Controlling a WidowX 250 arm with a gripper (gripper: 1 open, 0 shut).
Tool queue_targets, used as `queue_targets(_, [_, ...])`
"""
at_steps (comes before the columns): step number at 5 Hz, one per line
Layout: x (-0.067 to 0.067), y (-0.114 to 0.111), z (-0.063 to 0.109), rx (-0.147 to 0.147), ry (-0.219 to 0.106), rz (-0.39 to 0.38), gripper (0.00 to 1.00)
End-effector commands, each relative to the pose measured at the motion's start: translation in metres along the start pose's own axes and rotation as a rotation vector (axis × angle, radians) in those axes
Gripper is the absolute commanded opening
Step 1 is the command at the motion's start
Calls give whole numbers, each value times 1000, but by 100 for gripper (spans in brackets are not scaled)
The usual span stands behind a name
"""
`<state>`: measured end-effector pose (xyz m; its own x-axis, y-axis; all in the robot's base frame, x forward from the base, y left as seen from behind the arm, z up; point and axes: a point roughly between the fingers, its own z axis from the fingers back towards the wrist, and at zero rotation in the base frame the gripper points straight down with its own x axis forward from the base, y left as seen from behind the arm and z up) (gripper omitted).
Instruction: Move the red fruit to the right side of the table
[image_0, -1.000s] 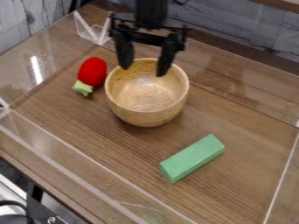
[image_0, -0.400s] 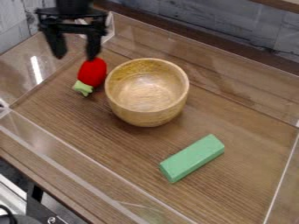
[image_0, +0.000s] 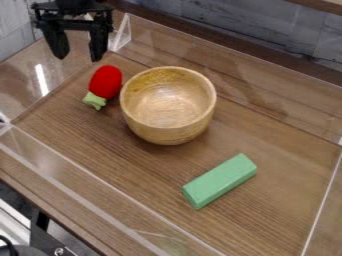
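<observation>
The red fruit (image_0: 103, 83), a small bright red toy strawberry with a green leafy end, lies on the brown wood-grain table (image_0: 120, 170) just left of the wooden bowl (image_0: 168, 103). My gripper (image_0: 76, 49) hangs up and to the left of the fruit, pointing down. Its two dark fingers stand wide open with nothing between them. It is apart from the fruit and does not touch it.
A green rectangular block (image_0: 219, 181) lies at the front right of the table. Low clear acrylic walls (image_0: 27, 55) border the tabletop on all sides.
The gripper has swung left from above the bowl's back rim, past the fruit, to a spot beyond the fruit's upper left. It stayed open. The fruit, bowl and block have not moved.
</observation>
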<state>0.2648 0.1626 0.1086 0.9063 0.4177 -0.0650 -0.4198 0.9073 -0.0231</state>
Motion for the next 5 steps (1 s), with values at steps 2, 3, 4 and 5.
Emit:
queue_targets(2, [17, -1, 0, 17, -43, 11, 100])
queue_targets(3, [22, -4, -7, 20, -43, 8, 100])
queue_targets(4, [28, 3, -16, 18, -47, 45, 100])
queue_targets(5, [32, 12, -24, 16, -50, 72, 100])
